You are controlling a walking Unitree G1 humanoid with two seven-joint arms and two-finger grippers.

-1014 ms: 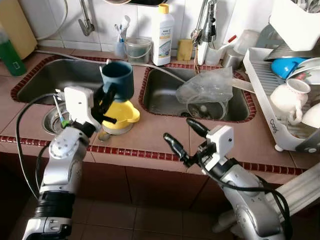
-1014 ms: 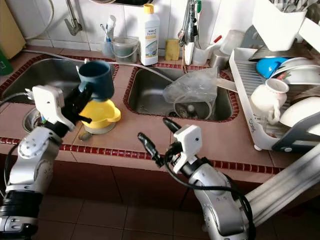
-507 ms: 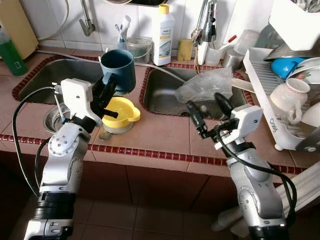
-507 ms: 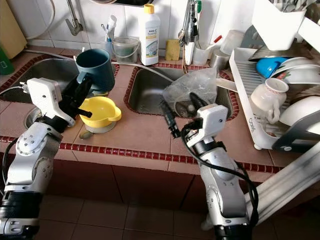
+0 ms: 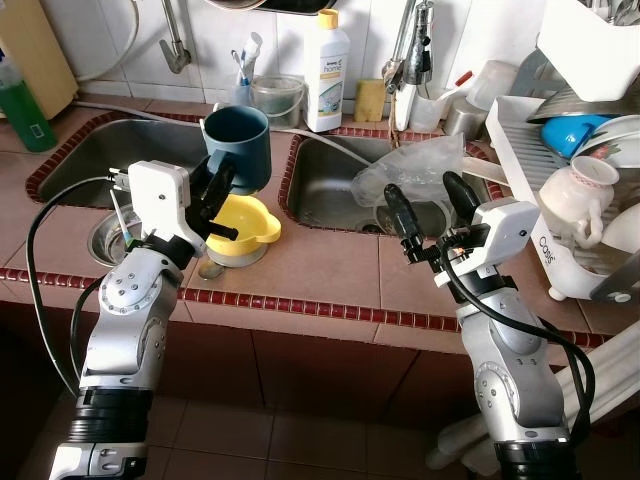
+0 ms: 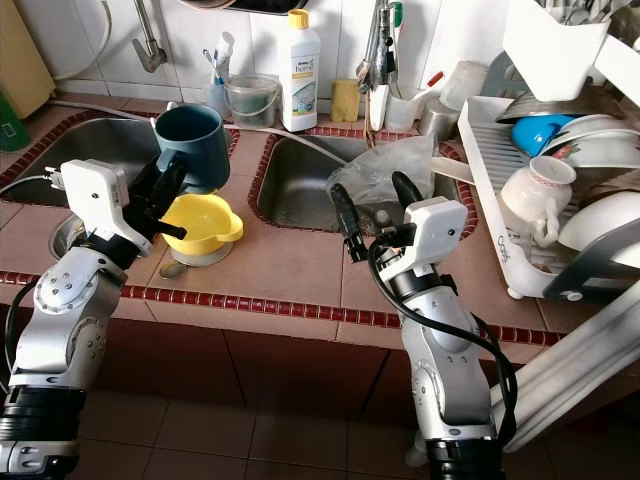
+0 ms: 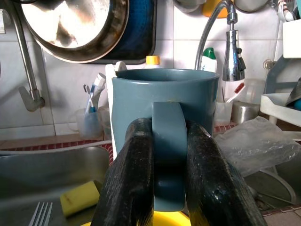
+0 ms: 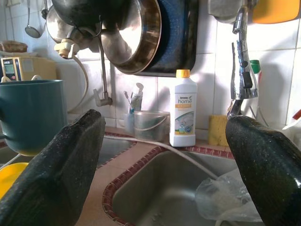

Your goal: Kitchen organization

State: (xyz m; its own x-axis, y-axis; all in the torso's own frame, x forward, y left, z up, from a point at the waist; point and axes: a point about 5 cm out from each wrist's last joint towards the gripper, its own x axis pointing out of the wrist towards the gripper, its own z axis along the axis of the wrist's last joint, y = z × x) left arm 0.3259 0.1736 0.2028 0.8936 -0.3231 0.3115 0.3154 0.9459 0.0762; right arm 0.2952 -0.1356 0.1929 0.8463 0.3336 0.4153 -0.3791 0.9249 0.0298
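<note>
Holding teal mug point(image 5: 237, 148) by its handle in left gripper point(image 5: 215, 195), left of centre; spreading right gripper point(image 5: 428, 207) wide, probably awaiting handover toward dish rack point(image 5: 527, 175).

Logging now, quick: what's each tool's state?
Left tool: shut on the blue mug handle.
Right tool: open, holding nothing.

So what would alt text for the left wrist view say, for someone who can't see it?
Two black jaws clamp the handle of a blue-grey mug, held upright above a yellow bowl. Behind are a tiled wall, hanging pans and a sink.
</note>
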